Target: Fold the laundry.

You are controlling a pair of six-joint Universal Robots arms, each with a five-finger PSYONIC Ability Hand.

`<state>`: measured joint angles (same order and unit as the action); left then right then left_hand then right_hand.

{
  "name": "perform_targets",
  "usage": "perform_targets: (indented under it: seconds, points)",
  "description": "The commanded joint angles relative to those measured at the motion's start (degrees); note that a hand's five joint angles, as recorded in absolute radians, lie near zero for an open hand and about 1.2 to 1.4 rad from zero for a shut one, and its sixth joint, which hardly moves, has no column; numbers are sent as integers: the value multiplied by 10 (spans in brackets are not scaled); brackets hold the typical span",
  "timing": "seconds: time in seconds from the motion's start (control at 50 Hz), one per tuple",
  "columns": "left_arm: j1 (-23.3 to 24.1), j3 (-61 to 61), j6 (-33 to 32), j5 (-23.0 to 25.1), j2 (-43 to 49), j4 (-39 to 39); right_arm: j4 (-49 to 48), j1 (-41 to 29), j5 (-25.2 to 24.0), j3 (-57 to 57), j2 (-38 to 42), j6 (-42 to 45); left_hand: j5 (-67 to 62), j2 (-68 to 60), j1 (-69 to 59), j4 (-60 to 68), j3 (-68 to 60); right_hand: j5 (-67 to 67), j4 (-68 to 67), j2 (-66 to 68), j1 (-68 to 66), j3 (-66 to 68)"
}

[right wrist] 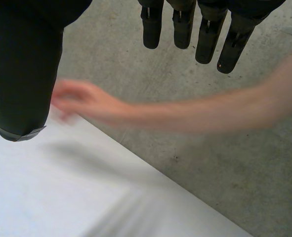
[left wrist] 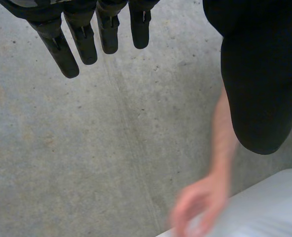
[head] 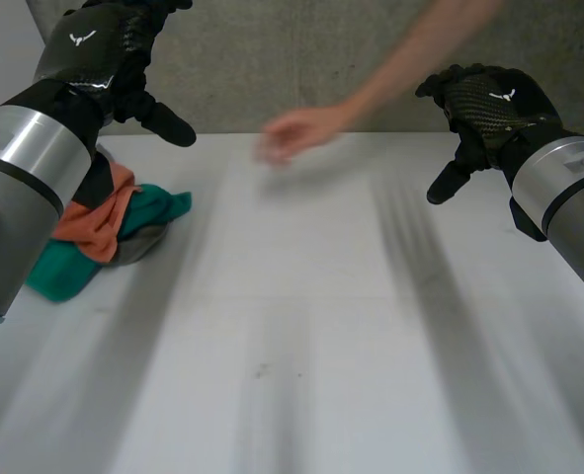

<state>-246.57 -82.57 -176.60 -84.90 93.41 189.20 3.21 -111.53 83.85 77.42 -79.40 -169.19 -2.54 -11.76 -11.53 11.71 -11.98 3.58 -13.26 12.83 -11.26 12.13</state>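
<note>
The laundry [head: 109, 232] lies in a crumpled heap at the middle left of the head view, on the left side of the white table [head: 301, 336]. It has an orange cloth [head: 99, 222] on top, a teal cloth [head: 64, 275] under and around it, and a grey piece [head: 143, 245] at its inner edge. The heap's long axis runs diagonally, from the lower left up toward a teal tip pointing to the upper right. Its near end is in view beside the left arm. The left hand [head: 109, 59] hangs in the upper left of the frame, above the table and apart from the heap. In its wrist view its fingers [left wrist: 84, 42] are straight and released, grasping nothing. The right hand [head: 489, 104] hangs at the upper right, its fingers [right wrist: 183, 24] likewise straight and empty. A person's hand [head: 293, 133] is at the table's far edge, upper centre, its forearm [head: 420, 59] slanting in from the top right against the concrete wall [head: 272, 59].
</note>
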Motion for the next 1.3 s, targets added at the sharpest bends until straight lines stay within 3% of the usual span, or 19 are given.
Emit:
perform_targets:
  seconds: [0.02,0.16,0.26,0.42,0.52,0.68,0.72,0.74,0.84,0.92,1.1,1.16,1.28,1.3]
  points:
    - [-42,7,-80,1,18,0,1,0,0,-2,-1,1,22,14,11,-13,16,-36,33,-28,13,-21]
    - [-126,17,-187,3,84,2,2,0,0,-1,-1,1,25,17,15,-17,19,-36,33,-28,13,-21]
    - [-196,63,-255,32,190,1,3,-1,-1,1,0,1,23,15,13,-15,18,-36,33,-28,13,-21]
    - [-255,151,-326,103,352,-1,3,-2,-1,6,12,10,23,15,13,-15,18,-36,33,-28,13,-21]
    - [-268,196,-352,115,421,2,1,-11,-1,13,14,30,2,-6,-9,7,-4,-36,33,-28,13,-21]
    - [-269,244,-350,119,472,4,3,-25,0,15,34,45,-467,-475,-478,476,-473,-36,33,-28,13,-21]
    - [-266,244,-351,116,470,13,3,-24,0,17,34,45,-673,-681,-683,682,-679,-36,33,-28,13,-21]
    - [-264,245,-351,113,467,20,3,-22,0,18,34,46,-675,-682,-685,683,-680,-36,33,-28,13,-21]
    - [-232,230,-347,76,412,63,2,-18,0,17,34,47,-675,-682,-685,683,-680,-36,33,-28,13,-21]
    - [-192,200,-325,42,303,96,2,-18,0,12,33,46,-675,-682,-685,683,-680,-36,33,-28,13,-21]
    - [-60,104,-172,23,100,107,3,-16,1,-2,21,45,-675,-682,-685,683,-680,-36,33,-28,13,-21]
    - [-22,67,-136,23,68,90,3,-17,0,-2,10,45,-675,-682,-685,683,-680,-36,33,-28,13,-21]
    - [106,8,-48,25,75,57,1,-7,0,-4,-1,45,-675,-682,-685,683,-680,-36,33,-28,13,-21]
    - [117,5,-45,25,84,54,2,-4,0,-5,-1,44,-577,-584,-587,585,-582,-36,33,-28,13,-21]
